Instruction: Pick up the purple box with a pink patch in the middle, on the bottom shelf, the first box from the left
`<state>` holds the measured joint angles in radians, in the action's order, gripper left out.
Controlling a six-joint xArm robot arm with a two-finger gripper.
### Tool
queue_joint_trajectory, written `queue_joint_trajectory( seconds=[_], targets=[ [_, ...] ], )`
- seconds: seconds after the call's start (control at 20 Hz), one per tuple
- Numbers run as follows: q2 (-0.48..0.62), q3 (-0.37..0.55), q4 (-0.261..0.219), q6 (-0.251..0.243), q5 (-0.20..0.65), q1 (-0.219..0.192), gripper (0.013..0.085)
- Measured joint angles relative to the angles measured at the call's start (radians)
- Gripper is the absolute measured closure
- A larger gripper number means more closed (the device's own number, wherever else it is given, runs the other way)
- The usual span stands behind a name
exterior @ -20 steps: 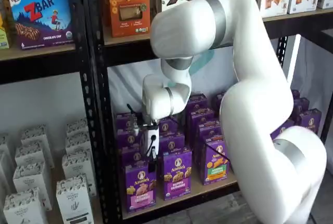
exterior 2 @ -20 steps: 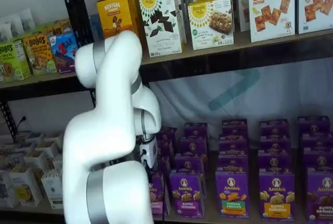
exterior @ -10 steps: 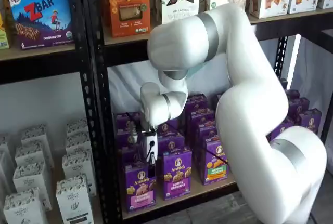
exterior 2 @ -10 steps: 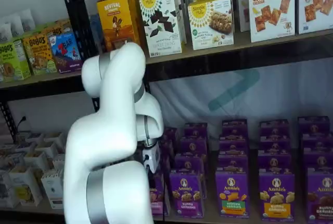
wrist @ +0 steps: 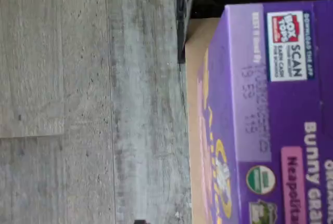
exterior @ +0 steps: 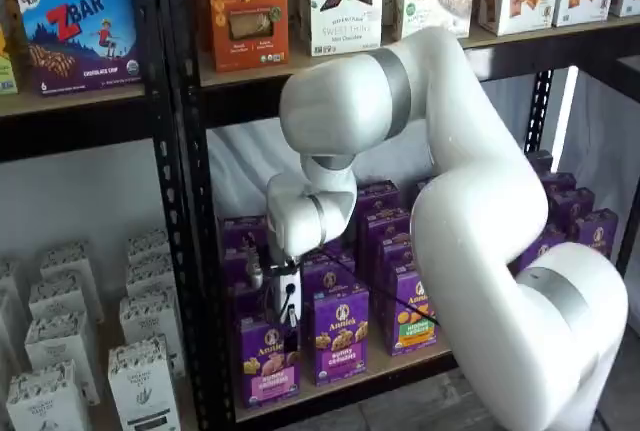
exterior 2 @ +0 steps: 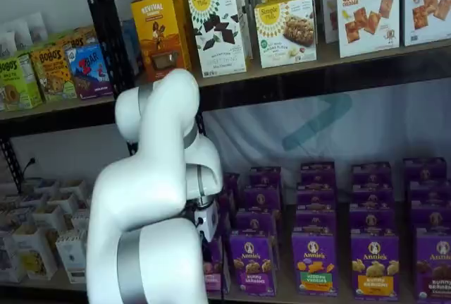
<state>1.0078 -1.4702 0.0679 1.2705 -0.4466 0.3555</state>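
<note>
Your purple box [exterior: 268, 359] stands at the bottom shelf's [exterior: 340, 383] front, its seven o'clock corner. Since a second ago your claw [exterior: 288, 317] has dropped just in front of it; jaws apart, nothing gripped yet.

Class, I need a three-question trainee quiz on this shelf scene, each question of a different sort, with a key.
1. True or false: the gripper hangs in front of the purple box on the bottom shelf.
2. The box right of it has a lower band that is: A green, B purple-brown, C white.
3. Fill in: the wrist view shows the box's ____ face, with a pink label.

Key: 1 true; 2 B; 3 top.
</note>
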Motion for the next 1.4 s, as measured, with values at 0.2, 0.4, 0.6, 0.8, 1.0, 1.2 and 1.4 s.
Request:
queue_joint_trajectory(
  seconds=[0.2,0.4,0.6,0.8,1.0,1.2,1.4],
  targets=[
    [0.027,-0.026,0.004,-0.002,-0.001,0.006,0.0130],
    [0.045,-0.045,0.017,0.006,-0.004,0.010,0.0130],
    [0.055,-0.057,0.022,0.010,-0.013,0.010,0.0130],
    [0.063,-0.069,0.013,0.002,-0.024,0.009,0.0210],
    [0.067,-0.073,0.012,0.000,-0.029,0.010,0.0330],
    [0.069,-0.076,0.013,0.001,-0.028,0.010,0.0410],
    [0.071,-0.074,0.002,-0.010,-0.018,0.011,0.0410]
  ],
)
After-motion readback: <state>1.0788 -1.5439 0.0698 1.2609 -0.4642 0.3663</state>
